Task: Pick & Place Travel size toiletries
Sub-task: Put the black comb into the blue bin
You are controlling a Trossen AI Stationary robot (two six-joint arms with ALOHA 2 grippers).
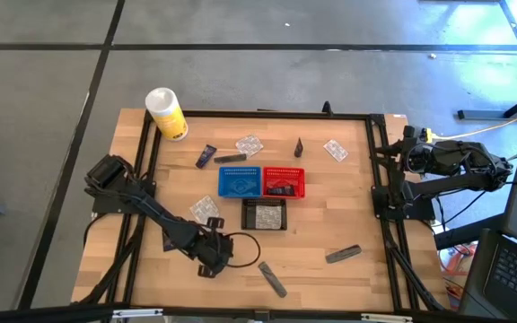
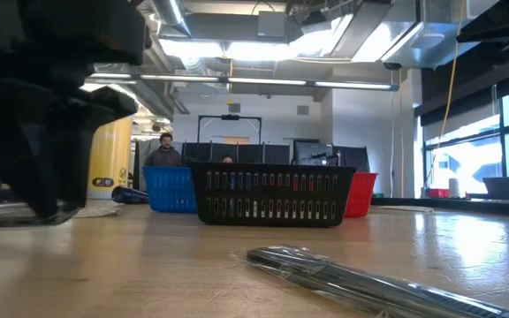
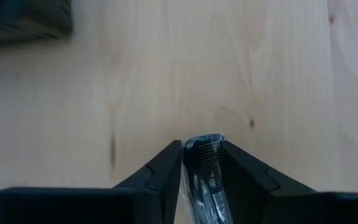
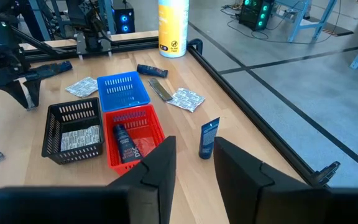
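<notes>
Holding a thin packaged item (image 3: pixel 202 168) between its closed fingers, the left gripper (image 1: pixel 212 260) sits low over the table (image 1: pixel 330 215), near-left of the black basket (image 1: pixel 264 214). That basket already carries a clear packet; the red basket (image 1: pixel 284 182) behind it holds a dark tube, while the blue basket (image 1: pixel 240 180) looks empty. So the sorting seems under way, not near done. Left on the wood around the black basket: a clear packet (image 1: pixel 204 209) to its left, a grey tube (image 1: pixel 273 279) in front, another (image 1: pixel 343 255) front-right, and behind the baskets a navy tube (image 1: pixel 206 156), a grey tube (image 1: pixel 230 159), two clear packets (image 1: pixel 249 144) and an upright dark tube (image 1: pixel 299 147). Far right, the right gripper (image 4: pixel 191 165) waits off the table edge — fingers a narrow gap apart, holding nothing.
</notes>
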